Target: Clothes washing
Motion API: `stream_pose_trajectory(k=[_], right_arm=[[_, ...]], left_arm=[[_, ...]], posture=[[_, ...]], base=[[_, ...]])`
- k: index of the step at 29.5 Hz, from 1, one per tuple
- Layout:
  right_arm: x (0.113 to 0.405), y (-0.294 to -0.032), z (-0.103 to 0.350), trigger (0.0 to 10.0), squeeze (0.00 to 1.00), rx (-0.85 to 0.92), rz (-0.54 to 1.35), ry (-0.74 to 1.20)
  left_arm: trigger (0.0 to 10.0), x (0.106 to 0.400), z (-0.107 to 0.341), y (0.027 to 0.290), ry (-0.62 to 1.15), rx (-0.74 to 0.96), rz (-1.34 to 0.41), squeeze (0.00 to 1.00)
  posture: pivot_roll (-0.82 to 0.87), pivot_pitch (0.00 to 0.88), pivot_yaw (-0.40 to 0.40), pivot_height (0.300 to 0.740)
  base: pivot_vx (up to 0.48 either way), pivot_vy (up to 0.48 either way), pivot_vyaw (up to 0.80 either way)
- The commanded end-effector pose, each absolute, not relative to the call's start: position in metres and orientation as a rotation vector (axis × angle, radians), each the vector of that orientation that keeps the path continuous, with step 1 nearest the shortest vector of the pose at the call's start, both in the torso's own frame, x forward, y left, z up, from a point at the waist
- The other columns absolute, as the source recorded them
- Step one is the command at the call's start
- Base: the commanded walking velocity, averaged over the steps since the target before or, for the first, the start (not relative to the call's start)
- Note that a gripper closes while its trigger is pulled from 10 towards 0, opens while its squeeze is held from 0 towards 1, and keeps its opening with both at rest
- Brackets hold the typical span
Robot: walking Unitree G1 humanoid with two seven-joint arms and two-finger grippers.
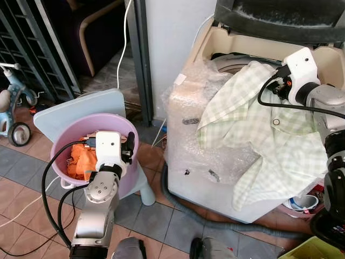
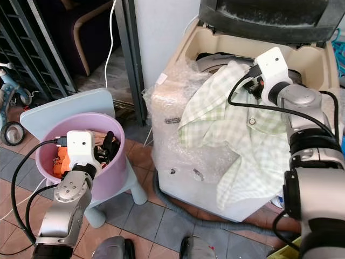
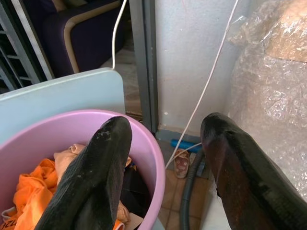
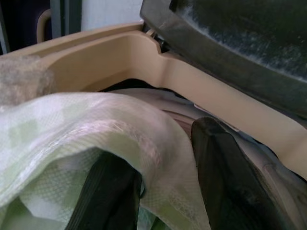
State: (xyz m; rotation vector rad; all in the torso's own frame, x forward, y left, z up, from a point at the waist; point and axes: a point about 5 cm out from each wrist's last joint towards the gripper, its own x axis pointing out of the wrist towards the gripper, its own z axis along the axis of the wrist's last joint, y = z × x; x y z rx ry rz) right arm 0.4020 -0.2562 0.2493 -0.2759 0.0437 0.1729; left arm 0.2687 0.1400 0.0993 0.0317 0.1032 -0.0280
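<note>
i'm holding my right hand (image 4: 158,191) at the washing machine (image 1: 215,162) rim, fingers closing on the green checked shirt (image 1: 259,135); my left hand (image 3: 168,167) is hovering spread open, empty, over the pink basin (image 1: 126,129).

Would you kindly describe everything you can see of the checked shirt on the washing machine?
The shirt is a thin, pale green and white checked fabric with at least one small button showing. It is draped, crumpled, over the front rim of the open washing machine, part lying toward the tub and most hanging down the bubble-wrapped front. The right gripper is at its upper edge by the opening, with a fold of cloth lying between its fingers.
</note>
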Motion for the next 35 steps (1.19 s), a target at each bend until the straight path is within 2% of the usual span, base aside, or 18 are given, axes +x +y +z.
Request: stream_pose_trajectory(k=[1, 3, 5, 7, 8, 9, 10, 11, 12, 13, 15, 18, 20, 21, 23, 26, 31, 35], right_arm=[[0.407, -0.255, 0.287, 0.0, 0.00, -0.178, 0.089, -0.101], [0.409, -0.252, 0.305, 0.0, 0.00, -0.122, 0.070, -0.182], [0.408, -0.242, 0.342, 0.0, 0.00, -0.064, 0.060, -0.352], [0.405, -0.233, 0.367, 0.0, 0.00, -0.090, 0.089, -0.452], [0.406, -0.228, 0.368, 0.0, 0.00, -0.147, 0.119, -0.442], [0.407, -0.224, 0.366, 8.5, 0.00, -0.217, 0.148, -0.409], [0.408, -0.222, 0.364, 8.5, 0.00, -0.262, 0.163, -0.385], [0.411, -0.218, 0.348, 10.0, 0.00, -0.422, 0.221, -0.273], [0.412, -0.219, 0.335, 10.0, 0.19, -0.541, 0.244, -0.195], [0.409, -0.230, 0.319, 10.0, 1.00, -0.630, 0.256, -0.142], [0.408, -0.235, 0.316, 10.0, 1.00, -0.615, 0.252, -0.145], [0.399, -0.258, 0.300, 10.0, 1.00, -0.779, 0.284, -0.028], [0.395, -0.268, 0.296, 10.0, 1.00, -0.817, 0.285, 0.015], [0.388, -0.286, 0.293, 10.0, 1.00, -0.817, 0.265, 0.065], [0.382, -0.296, 0.290, 10.0, 1.00, -0.822, 0.272, 0.092], [0.373, -0.306, 0.292, 10.0, 1.00, -0.738, 0.332, 0.095], [0.341, -0.320, 0.267, 10.0, 1.00, -0.702, 0.633, 0.213], [0.325, -0.325, 0.243, 10.0, 1.00, -0.648, 0.726, 0.303]], left_arm=[[10.0, 0.271, 0.101, 0.140, 0.092, 0.036, -0.019, 0.00], [10.0, 0.271, 0.101, 0.141, 0.091, 0.036, -0.016, 0.00], [10.0, 0.271, 0.101, 0.141, 0.089, 0.036, -0.012, 0.00], [10.0, 0.271, 0.101, 0.141, 0.089, 0.036, -0.008, 0.00], [10.0, 0.270, 0.101, 0.141, 0.089, 0.036, -0.007, 0.00], [10.0, 0.270, 0.101, 0.140, 0.089, 0.036, -0.007, 0.00], [10.0, 0.270, 0.101, 0.140, 0.089, 0.036, -0.006, 0.00], [10.0, 0.270, 0.101, 0.140, 0.089, 0.036, -0.006, 0.00], [10.0, 0.270, 0.101, 0.139, 0.089, 0.036, -0.005, 0.00], [10.0, 0.269, 0.100, 0.139, 0.091, 0.035, -0.004, 0.00], [10.0, 0.268, 0.100, 0.138, 0.092, 0.035, -0.004, 0.00], [10.0, 0.268, 0.098, 0.138, 0.100, 0.036, -0.011, 0.00], [10.0, 0.267, 0.097, 0.138, 0.105, 0.037, -0.016, 0.00], [10.0, 0.269, 0.097, 0.136, 0.107, 0.039, -0.026, 0.00], [10.0, 0.271, 0.097, 0.135, 0.108, 0.042, -0.035, 0.00], [10.0, 0.275, 0.099, 0.133, 0.099, 0.042, -0.046, 0.00], [10.0, 0.274, 0.098, 0.134, 0.100, 0.039, -0.045, 0.00], [10.0, 0.273, 0.097, 0.131, 0.100, 0.035, -0.051, 0.00]], posture=[[-0.01, 0.046, -0.006, 0.740], [-0.01, 0.046, -0.006, 0.740], [-0.01, 0.042, -0.013, 0.740], [-0.01, 0.043, -0.015, 0.740], [-0.01, 0.043, -0.017, 0.740], [-0.01, 0.044, -0.019, 0.740], [-0.01, 0.044, -0.020, 0.740], [-0.01, 0.044, -0.021, 0.740], [-0.01, 0.046, -0.021, 0.740], [-0.01, 0.049, -0.021, 0.740], [-0.01, 0.051, -0.020, 0.740], [-0.03, 0.056, -0.010, 0.740], [-0.03, 0.056, -0.007, 0.740], [-0.04, 0.057, 0.001, 0.740], [-0.05, 0.056, 0.005, 0.740], [-0.05, 0.056, 0.009, 0.740], [-0.06, 0.054, 0.009, 0.740], [-0.06, 0.057, 0.007, 0.740]], base=[[0.000, 0.000, 0.00], [0.000, 0.000, 0.00], [0.000, 0.000, 0.00], [0.000, 0.000, 0.00], [0.000, 0.000, 0.00], [0.000, 0.000, 0.00], [0.000, 0.000, 0.00], [0.000, 0.000, 0.00], [0.000, 0.000, 0.00], [0.000, 0.000, 0.00], [0.000, 0.000, 0.00], [0.000, 0.000, 0.00], [0.000, 0.000, 0.00], [0.000, 0.000, 0.00], [0.000, 0.000, 0.00], [0.000, 0.000, 0.00], [0.000, 0.000, 0.00], [0.000, 0.000, 0.00]])
